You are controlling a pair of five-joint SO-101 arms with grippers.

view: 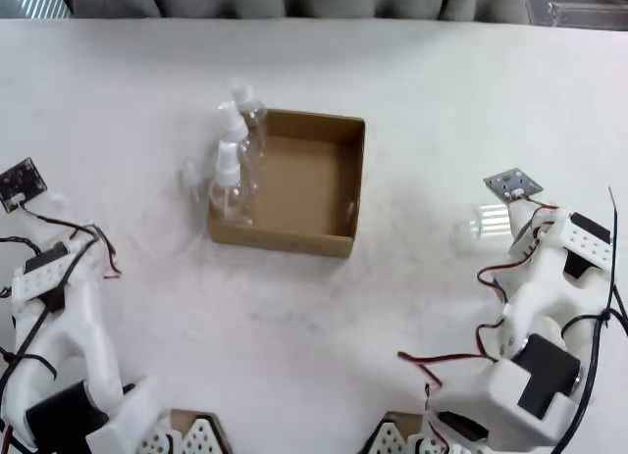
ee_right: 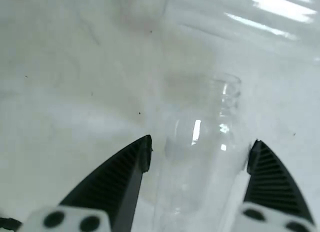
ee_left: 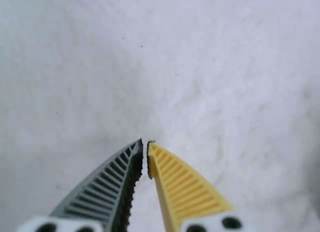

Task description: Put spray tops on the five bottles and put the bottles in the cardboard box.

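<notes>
From where I stand, the right gripper [ee_right: 200, 149] is spread wide, its 2 black jaws straddling 1 clear bottle [ee_right: 207, 127] that has no spray top. The bottle seems to lie on the white table [ee_right: 75, 81] with its threaded neck [ee_right: 227, 91] pointing away from the gripper. One jaw is close against its side and the other has a clear gap, and I can't say either is touching. It looks like thin, empty plastic: very light, smooth and slippery, and likely to roll or skid if nudged, and to dent if pinched hard. I'd take it across the wide middle of the body with a gentle squeeze and leave the neck free for a top. Farther out from that gripper is the open box [view: 324, 243]. At the box's far wall stands a cluster of capped bottles [view: 235, 170]. I count 3, and I can't tell whether they are inside or just outside that wall. Well apart from all this, the left gripper [ee_left: 145, 144] is closed, its tips meeting on nothing over bare table.
</notes>
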